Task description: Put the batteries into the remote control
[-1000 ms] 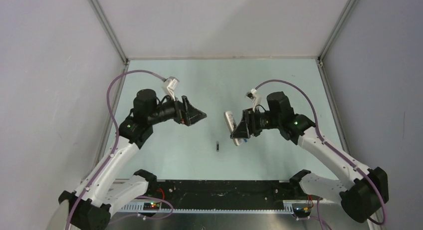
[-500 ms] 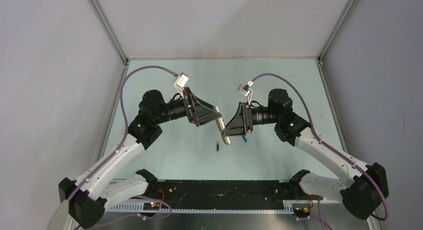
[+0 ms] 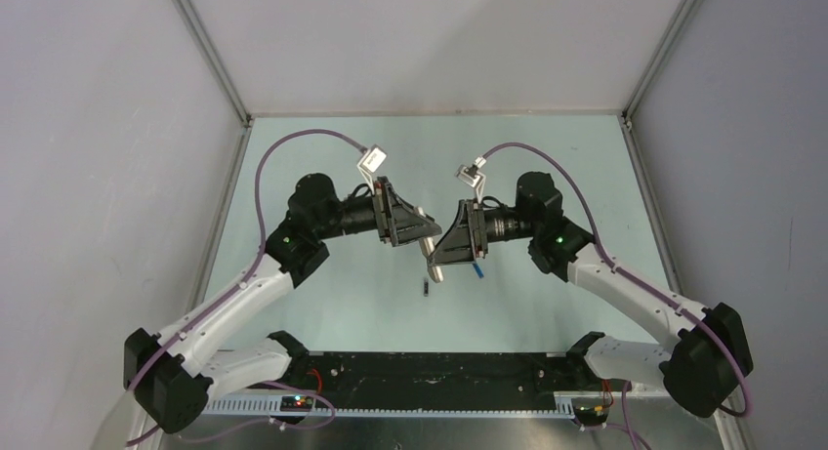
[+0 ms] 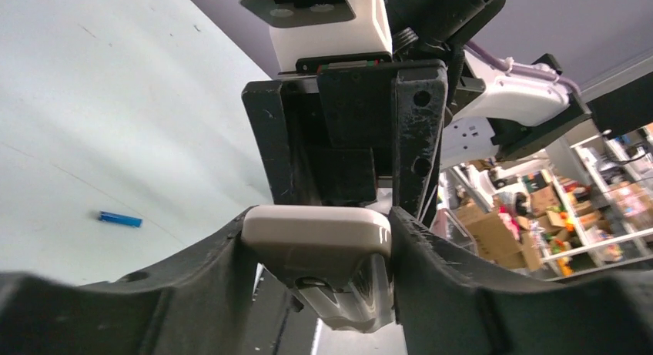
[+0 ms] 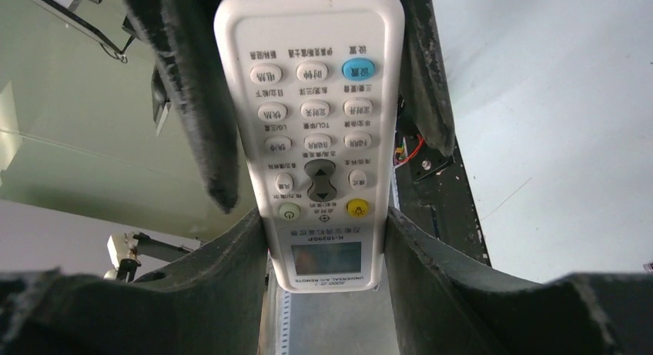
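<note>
- Facing the right wrist camera, the remote control shows its buttons and small screen; the left wrist view shows its plain beige end and the open battery compartment in its back.
- From the left wrist, the blue battery is seen lying on the table; the overhead view shows the dark battery lying apart, nearer the bases.
- The left gripper pinches one end of the remote control, its fingers spread only to the remote's width.
- The right gripper clamps the screen end, holding it above the table.
</note>
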